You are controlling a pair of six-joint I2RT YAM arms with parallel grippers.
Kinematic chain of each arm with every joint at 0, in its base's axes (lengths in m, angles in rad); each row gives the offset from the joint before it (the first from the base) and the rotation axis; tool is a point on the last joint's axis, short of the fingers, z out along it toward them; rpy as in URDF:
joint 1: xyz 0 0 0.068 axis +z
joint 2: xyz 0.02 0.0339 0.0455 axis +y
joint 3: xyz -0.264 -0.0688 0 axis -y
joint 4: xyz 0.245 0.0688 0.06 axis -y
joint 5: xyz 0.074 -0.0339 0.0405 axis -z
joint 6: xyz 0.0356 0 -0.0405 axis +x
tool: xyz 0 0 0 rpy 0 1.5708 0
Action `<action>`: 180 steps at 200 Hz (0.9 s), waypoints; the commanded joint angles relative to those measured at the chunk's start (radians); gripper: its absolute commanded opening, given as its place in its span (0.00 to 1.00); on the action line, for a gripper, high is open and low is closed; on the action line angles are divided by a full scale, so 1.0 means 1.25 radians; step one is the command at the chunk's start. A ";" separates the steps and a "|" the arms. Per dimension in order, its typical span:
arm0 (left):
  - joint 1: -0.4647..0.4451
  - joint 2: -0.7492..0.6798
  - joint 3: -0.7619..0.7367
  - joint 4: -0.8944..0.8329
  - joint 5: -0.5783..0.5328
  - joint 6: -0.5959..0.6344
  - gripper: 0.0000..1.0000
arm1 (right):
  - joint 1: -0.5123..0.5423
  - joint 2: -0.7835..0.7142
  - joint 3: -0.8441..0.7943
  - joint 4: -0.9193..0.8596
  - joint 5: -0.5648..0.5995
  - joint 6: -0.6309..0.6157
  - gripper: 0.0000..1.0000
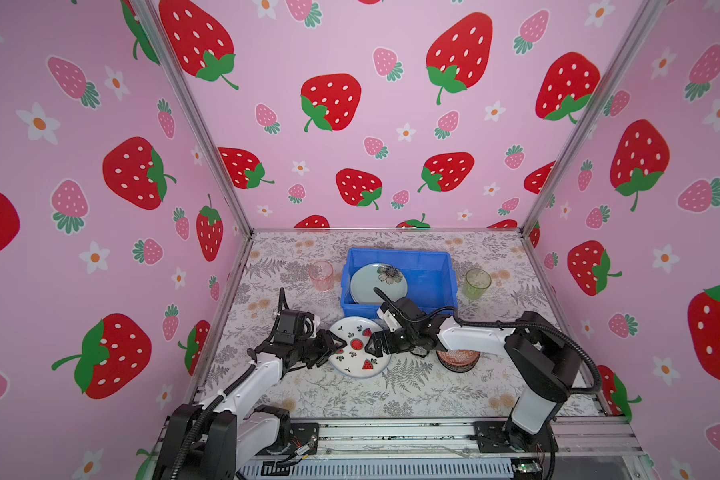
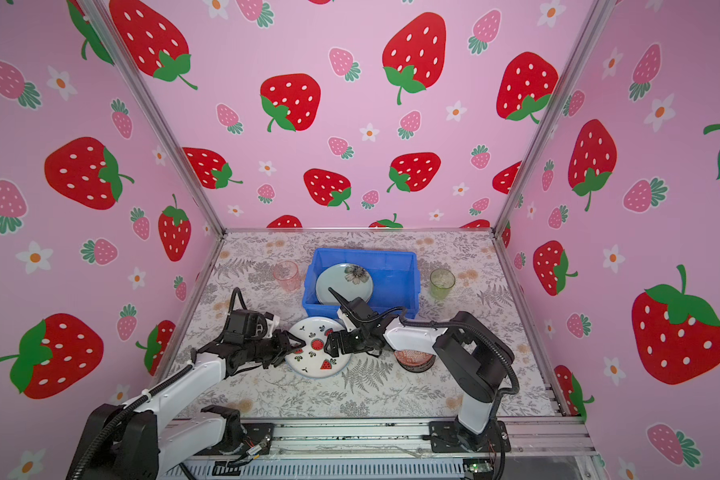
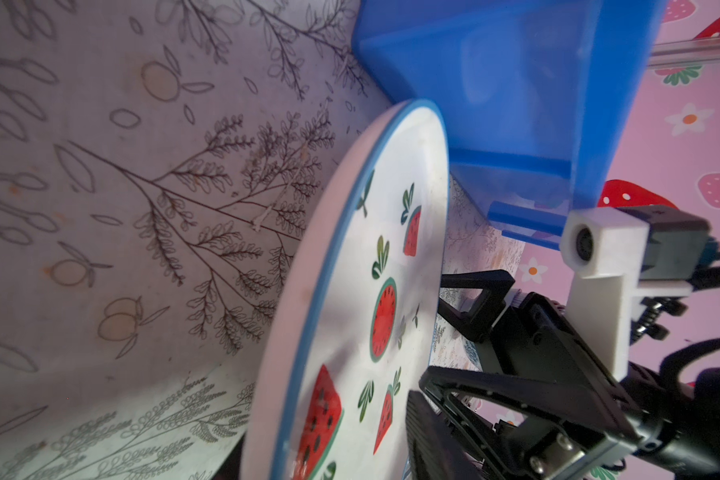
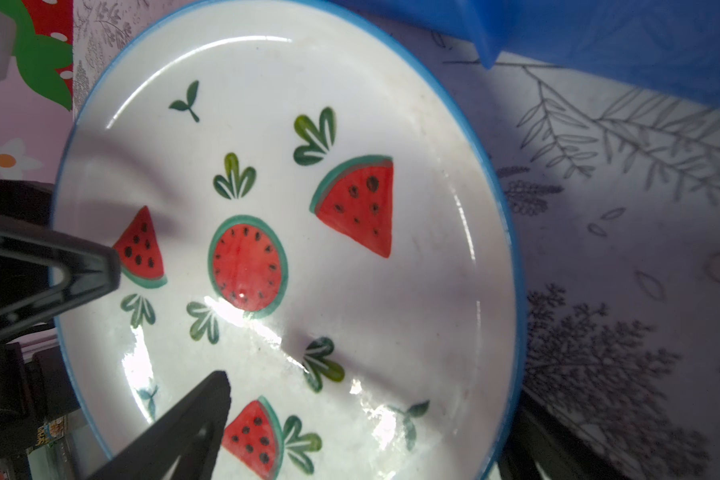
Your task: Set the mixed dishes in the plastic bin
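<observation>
Watermelon plate [image 1: 356,347], white with a blue rim and red slices painted on it, sits on the floral table [image 1: 412,395] between two black grippers. The blue plastic bin [image 1: 398,252] lies just beyond the plate, farther from the robot's bases and slightly to the right. Its long side runs across the table. A mint-green plate [image 1: 371,286] rests inside it, in the left half. The watermelon plate is outside the bin, just beside its front wall, so the coming move looks like a short lift up and over that wall. Being round, the plate offers no preferred axis. Each arm meets an opposite rim, and the right arm's wrist is the nearer to the bin.

The left gripper [image 1: 339,345] straddles the plate's left rim with its jaws partly spread and one finger [image 4: 80,266] lying over the painted face. Its other finger is mostly hidden beneath the plate in the wrist views, so I cannot tell whether the rim is truly pinched. The right gripper [image 1: 375,343] stands spread wide at the right rim, with one finger [image 4: 192,415] above the plate, clamping nothing.
</observation>
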 commanded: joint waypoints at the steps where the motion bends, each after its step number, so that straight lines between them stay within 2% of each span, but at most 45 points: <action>1: -0.009 -0.020 0.018 0.035 0.050 -0.003 0.45 | 0.003 0.009 0.008 0.028 -0.038 -0.001 0.96; 19: -0.009 -0.025 0.018 0.032 0.049 -0.006 0.41 | -0.001 0.003 0.000 0.032 -0.038 0.001 0.96; 39: -0.009 -0.029 0.017 0.032 0.048 -0.007 0.31 | -0.007 -0.005 -0.007 0.033 -0.040 0.001 0.96; 60: -0.009 -0.029 0.016 0.035 0.049 -0.009 0.27 | -0.012 -0.011 -0.013 0.035 -0.040 0.002 0.96; 81: -0.009 -0.029 0.014 0.040 0.053 -0.014 0.16 | -0.015 -0.015 -0.018 0.034 -0.040 0.002 0.96; 121: -0.009 -0.034 0.014 0.049 0.064 -0.024 0.07 | -0.022 -0.028 -0.026 0.036 -0.039 0.001 0.96; 124: -0.009 -0.034 0.014 0.051 0.064 -0.025 0.03 | -0.023 -0.030 -0.026 0.036 -0.039 0.001 0.96; 132: -0.009 -0.035 0.014 0.053 0.067 -0.027 0.00 | -0.026 -0.034 -0.029 0.035 -0.038 0.001 0.96; 180: -0.009 -0.049 0.021 0.061 0.085 -0.031 0.00 | -0.047 -0.080 -0.036 0.020 -0.033 -0.009 0.97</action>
